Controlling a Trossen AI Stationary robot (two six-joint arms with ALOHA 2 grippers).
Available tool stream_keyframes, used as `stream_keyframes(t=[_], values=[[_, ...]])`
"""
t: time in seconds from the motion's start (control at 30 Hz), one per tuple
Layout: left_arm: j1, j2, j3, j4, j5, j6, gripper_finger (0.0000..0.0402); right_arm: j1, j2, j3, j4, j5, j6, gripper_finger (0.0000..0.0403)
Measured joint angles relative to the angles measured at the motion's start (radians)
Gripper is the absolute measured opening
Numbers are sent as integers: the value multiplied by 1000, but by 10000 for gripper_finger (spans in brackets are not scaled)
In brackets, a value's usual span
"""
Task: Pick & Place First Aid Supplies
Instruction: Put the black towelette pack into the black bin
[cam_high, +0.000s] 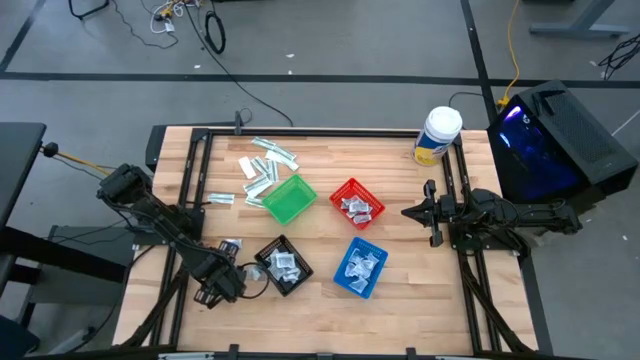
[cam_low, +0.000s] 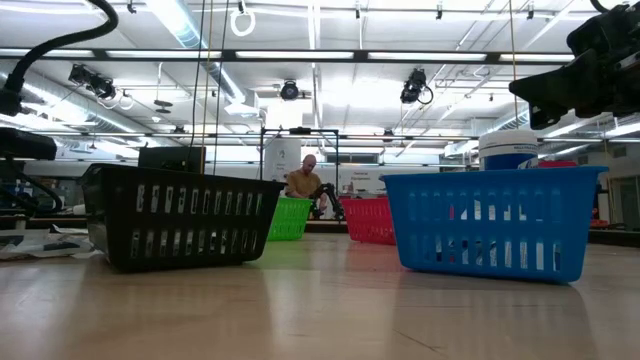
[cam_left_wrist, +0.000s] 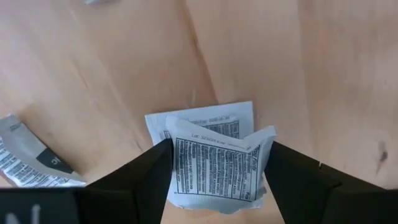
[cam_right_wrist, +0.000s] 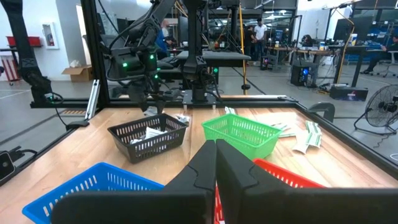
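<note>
High view: your left gripper (cam_high: 222, 283) sits at 7 o'clock, beside the black basket (cam_high: 284, 265). Red basket (cam_high: 357, 203), blue basket (cam_high: 359, 267) and black each hold packets; strips (cam_high: 262, 165) at 11 o'clock remain loose, green basket (cam_high: 288, 199) looks empty.

Left wrist view: jaws pinch a white sachet (cam_left_wrist: 219, 167), another lying beneath.

Right wrist view: right gripper (cam_right_wrist: 216, 163) closed, empty, parked at 3 o'clock in the high view.

A robotics lab or workshop, it seems: a wooden table (cam_high: 400, 310) framed by black rails, cables (cam_high: 215, 30) across grey floor, ceiling strip lights (cam_low: 190, 25), far workbenches (cam_right_wrist: 311, 53) with people (cam_right_wrist: 259, 31).
</note>
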Motion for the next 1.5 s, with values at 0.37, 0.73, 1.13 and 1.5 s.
stream_keyframes(t=[0.37, 0.73, 1.13, 1.5], values=[[0, -1, 86, -64, -29, 29, 248, 0, 0, 0, 0, 0, 0, 13], [76, -2, 274, -112, -145, 152, 248, 0, 0, 0, 0, 0, 0, 13], [257, -2, 332, -29, -207, 323, 248, 0, 0, 0, 0, 0, 0, 13], [321, 0, 332, 77, -204, 351, 248, 0, 0, 0, 0, 0, 0, 13]])
